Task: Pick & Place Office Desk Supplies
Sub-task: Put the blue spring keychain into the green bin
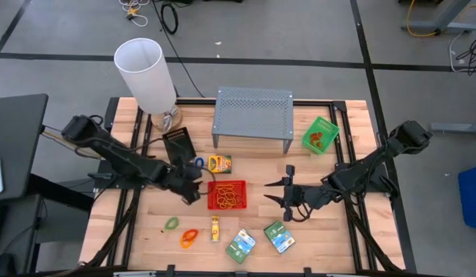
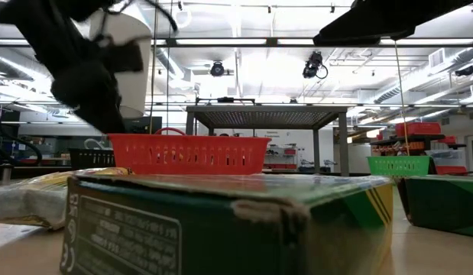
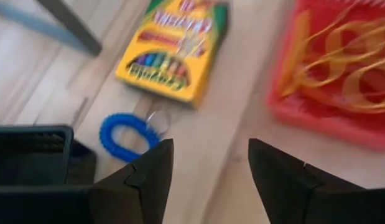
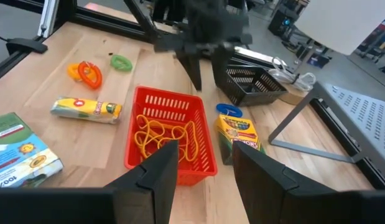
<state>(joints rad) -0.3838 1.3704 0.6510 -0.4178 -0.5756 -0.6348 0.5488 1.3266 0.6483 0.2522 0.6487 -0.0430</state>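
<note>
Green-and-yellow cardboard crayon-style box [image 2: 228,221] fills the low view's foreground, lying flat on the wooden worktop [image 1: 330,231]. Left gripper [image 1: 193,189] hovers just beside the left edge of the red mesh tray [image 1: 227,195], which holds orange rubber bands [image 4: 162,135]; jaws parted, nothing between them. Blue coiled band [image 3: 127,135] and yellow crayon box [image 3: 173,50] lie just ahead of it. Right gripper [image 1: 287,192] sits right of the tray, jaws apart, empty. Looks like between picks. Next move: drop onto the blue band, centre it, then clench.
</note>
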